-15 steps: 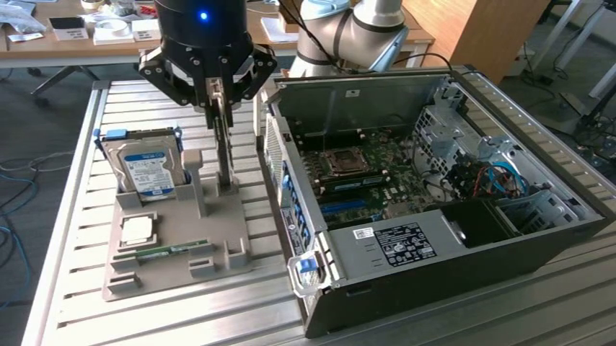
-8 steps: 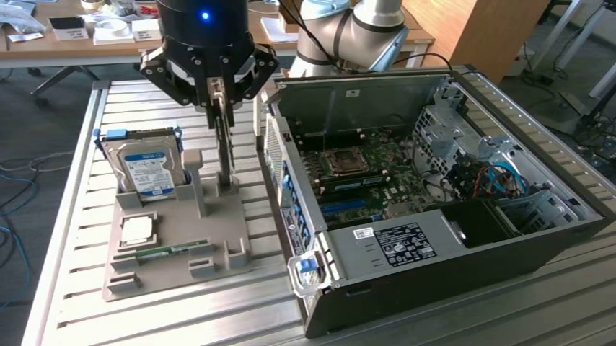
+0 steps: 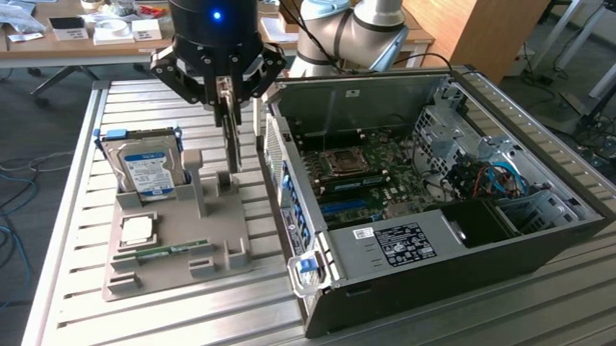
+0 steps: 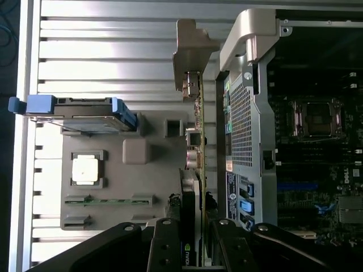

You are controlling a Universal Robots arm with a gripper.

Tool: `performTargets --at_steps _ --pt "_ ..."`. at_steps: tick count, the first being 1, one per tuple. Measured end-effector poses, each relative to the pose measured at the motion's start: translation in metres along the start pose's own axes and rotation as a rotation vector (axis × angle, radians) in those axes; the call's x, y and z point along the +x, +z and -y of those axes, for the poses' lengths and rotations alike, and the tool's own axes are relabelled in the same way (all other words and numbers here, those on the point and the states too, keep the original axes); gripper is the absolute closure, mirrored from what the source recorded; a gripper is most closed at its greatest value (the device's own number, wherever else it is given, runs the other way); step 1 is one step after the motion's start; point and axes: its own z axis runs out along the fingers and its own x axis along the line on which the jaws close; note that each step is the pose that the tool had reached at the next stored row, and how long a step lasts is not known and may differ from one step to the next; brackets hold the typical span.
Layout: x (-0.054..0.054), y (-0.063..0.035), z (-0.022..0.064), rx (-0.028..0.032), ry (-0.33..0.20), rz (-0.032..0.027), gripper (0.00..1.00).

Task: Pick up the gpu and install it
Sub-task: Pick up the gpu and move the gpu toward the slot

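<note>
The gpu [image 3: 233, 148] hangs edge-on, upright and thin, above the back right part of the grey holder tray [image 3: 216, 238]. My gripper [image 3: 227, 97] is straight above the gpu, fingers shut on its upper edge. In the wrist view the gpu [image 4: 197, 170] runs as a narrow green strip with its pale metal bracket [image 4: 190, 51] at the far end, and my gripper [image 4: 195, 249] clamps it from both sides. The card sits just beside the outer wall of the open computer case [image 3: 433, 238]. Whether its lower end still touches the holder I cannot tell.
On the tray, a silver hard drive [image 3: 146, 169] in a blue carrier stands at the back, with a CPU [image 3: 138, 231] and a RAM stick [image 3: 159, 252] in front. The case lies open on the slatted metal table [image 3: 68, 238], its motherboard [image 3: 366, 173] exposed.
</note>
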Motion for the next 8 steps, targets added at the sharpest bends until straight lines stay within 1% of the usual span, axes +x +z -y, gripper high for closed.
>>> performTargets --at_steps 2,8 --pt "-0.0017 -0.0005 -0.0001 -0.0034 0.0 0.0 0.73" --pt "-0.0072 -0.0037 -0.0008 -0.0177 0.0 -0.0004 0.73"
